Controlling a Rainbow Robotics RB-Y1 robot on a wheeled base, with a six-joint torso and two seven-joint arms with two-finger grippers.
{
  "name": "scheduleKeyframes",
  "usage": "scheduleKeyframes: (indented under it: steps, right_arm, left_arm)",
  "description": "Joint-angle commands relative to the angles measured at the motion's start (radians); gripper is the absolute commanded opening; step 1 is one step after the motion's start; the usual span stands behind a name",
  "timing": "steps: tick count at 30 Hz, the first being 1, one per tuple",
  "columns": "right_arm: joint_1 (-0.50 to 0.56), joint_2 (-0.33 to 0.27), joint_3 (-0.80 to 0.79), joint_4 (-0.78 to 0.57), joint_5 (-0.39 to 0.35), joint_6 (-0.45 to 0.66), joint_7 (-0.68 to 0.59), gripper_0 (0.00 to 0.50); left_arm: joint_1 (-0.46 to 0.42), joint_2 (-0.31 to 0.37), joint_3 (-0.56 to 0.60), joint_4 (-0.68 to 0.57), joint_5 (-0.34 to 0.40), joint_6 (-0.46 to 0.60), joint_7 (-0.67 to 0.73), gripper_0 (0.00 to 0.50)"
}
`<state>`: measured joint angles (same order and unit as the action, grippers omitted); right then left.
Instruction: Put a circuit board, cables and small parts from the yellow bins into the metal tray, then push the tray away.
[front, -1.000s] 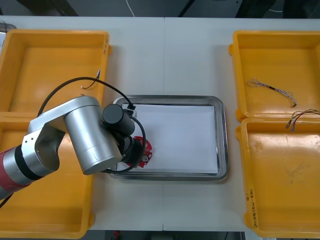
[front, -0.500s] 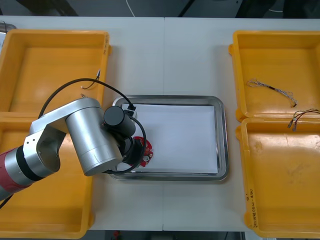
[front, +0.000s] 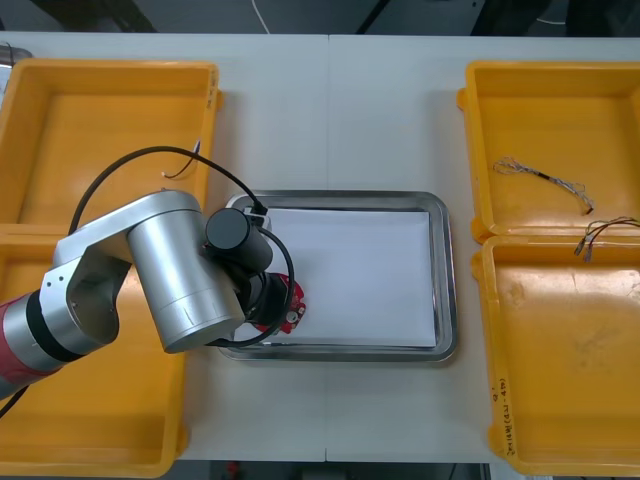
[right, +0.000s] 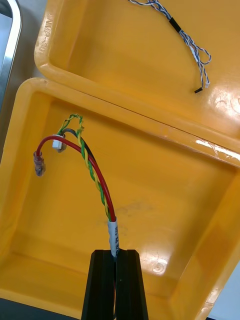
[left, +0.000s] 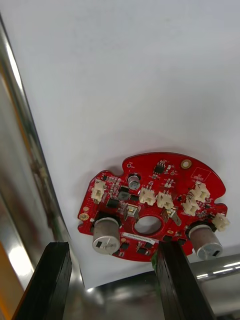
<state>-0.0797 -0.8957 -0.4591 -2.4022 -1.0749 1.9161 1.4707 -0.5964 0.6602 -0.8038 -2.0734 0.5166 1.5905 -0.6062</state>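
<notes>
Left arm (front: 180, 270) extended from the near left, silver forearm angled inward, wrist turned steeply down. Left gripper (left: 111, 260) low, black fingers spread wide apart. Right gripper (right: 116, 256) fingers closed almost together, pinching the red and yellow cable (right: 97, 180).

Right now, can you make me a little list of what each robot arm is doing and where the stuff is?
Left pincer: open, over the round red circuit board
Board: flat on the white inside of the shiny metal tray, by its near left corner
Right pincer: shut on the twisted red and yellow cable, over the near right yellow plastic bin
Twisted blue and white cable: lying in the far right yellow bin
</notes>
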Motion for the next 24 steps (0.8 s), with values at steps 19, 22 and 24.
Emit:
scheduleKeyframes:
  steps: [19,22,24]
  right_arm:
    - [-0.117,-0.035,0.131,-0.117,-0.030,0.004,0.048,0.000]
    - [-0.161,-0.034,0.181,-0.129,-0.028,0.004,0.051,0.000]
    - [-0.190,-0.035,0.220,-0.132,-0.026,0.004,0.054,0.000]
  left_arm:
    - [-0.069,0.053,0.495,-0.077,0.244,0.287,0.051,0.500]
    - [-0.069,0.075,0.541,-0.045,0.249,0.296,0.049,0.500]
    - [-0.074,0.090,0.564,-0.020,0.250,0.298,0.045,0.500]
